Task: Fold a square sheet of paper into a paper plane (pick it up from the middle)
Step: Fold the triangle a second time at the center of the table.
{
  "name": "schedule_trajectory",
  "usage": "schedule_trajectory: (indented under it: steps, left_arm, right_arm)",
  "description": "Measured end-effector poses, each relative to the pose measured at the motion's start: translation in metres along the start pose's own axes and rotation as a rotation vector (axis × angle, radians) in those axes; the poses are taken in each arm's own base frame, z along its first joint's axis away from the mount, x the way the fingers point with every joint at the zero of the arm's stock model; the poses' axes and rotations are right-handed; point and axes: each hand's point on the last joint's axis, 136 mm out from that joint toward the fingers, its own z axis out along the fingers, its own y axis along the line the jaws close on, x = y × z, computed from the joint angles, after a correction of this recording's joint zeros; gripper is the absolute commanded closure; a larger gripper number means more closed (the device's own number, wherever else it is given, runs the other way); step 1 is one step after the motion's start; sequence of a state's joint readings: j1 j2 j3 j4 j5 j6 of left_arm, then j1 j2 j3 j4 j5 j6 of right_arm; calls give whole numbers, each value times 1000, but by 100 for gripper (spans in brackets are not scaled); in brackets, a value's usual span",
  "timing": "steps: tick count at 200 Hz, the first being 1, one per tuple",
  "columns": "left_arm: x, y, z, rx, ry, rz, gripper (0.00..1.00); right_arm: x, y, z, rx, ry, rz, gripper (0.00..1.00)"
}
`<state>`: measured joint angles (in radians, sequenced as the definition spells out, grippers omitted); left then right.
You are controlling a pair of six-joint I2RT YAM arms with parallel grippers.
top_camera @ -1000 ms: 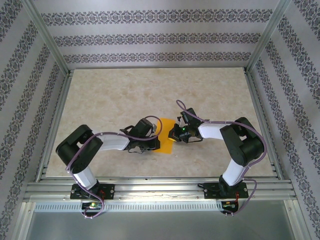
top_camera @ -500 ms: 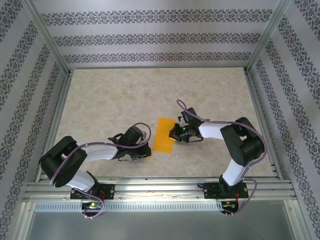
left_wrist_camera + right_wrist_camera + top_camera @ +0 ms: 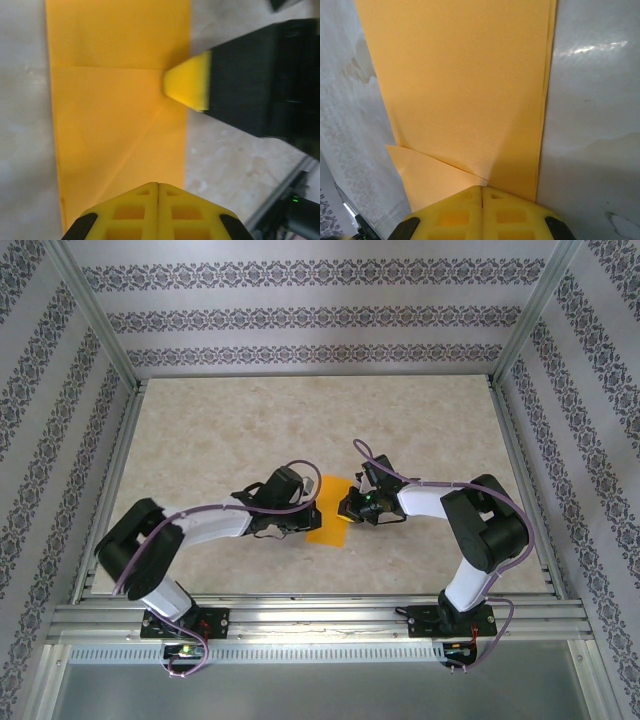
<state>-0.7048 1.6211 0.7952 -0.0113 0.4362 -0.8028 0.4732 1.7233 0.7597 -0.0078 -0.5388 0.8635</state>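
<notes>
The orange square sheet of paper (image 3: 328, 527) lies flat on the table, folded into a long rectangle, not a dart shape. The left wrist view shows a cross crease and a diagonal crease on the sheet (image 3: 115, 115). In the right wrist view a small triangular flap (image 3: 427, 175) sticks out at one edge of the paper (image 3: 465, 85). My left gripper (image 3: 308, 511) is shut, its tip (image 3: 158, 184) over the sheet's left side. My right gripper (image 3: 347, 508) is shut too, its tip (image 3: 481, 187) resting on the opposite edge, its yellow fingertip (image 3: 189, 85) facing the left one.
The marble-patterned table (image 3: 220, 440) has aluminium rails along its sides and a patterned wall behind. The two arms meet in the middle of the table, their tips a paper's width apart. Bare tabletop lies beyond and beside the sheet.
The left arm drew back to the left off the sheet, then swung back so that its tip is over the sheet's left side again. The right arm and the paper stayed still.
</notes>
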Motion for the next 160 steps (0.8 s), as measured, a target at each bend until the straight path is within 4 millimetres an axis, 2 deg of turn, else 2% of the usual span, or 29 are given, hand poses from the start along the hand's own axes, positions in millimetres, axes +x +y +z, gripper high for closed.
schedule_trajectory:
  steps: [31,58,91,124,147,160]
  left_arm:
    - [7,27,18,-70,44,-24,97]
    - [7,28,19,-56,46,-26,99]
    - [10,29,19,-29,32,-16,100]
    - [10,28,18,-24,29,-14,100]
    - [10,28,18,-22,28,-14,100]
    - [11,28,19,-18,26,-17,100]
  right_arm:
    - [0,1,0,0,1,1,100]
    - [1,2,-4,2,2,4,100]
    - [2,22,-14,-45,-20,-27,98]
    - [20,36,1,-64,21,-42,99]
    - [27,24,17,-31,54,-9,99]
    - [24,19,18,-28,51,10,99]
